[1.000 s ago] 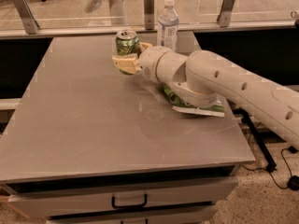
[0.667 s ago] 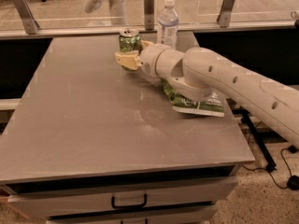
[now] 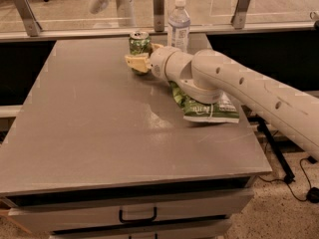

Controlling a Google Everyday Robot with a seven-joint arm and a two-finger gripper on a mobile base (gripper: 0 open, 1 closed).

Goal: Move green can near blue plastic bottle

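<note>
The tool [image 3: 143, 57] was opening around the green can [image 3: 139, 40], which stood upright just beside the blue plastic bottle [image 3: 178, 24], seemingly releasing it onto the desk [image 3: 99, 128] there.

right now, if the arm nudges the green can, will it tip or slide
The can stands upright, short and wide-based, so it probably slides on the smooth table rather than tipping. Its thin metal likely dents if squeezed hard. The end effector is opening around it near the table's far edge.
</note>
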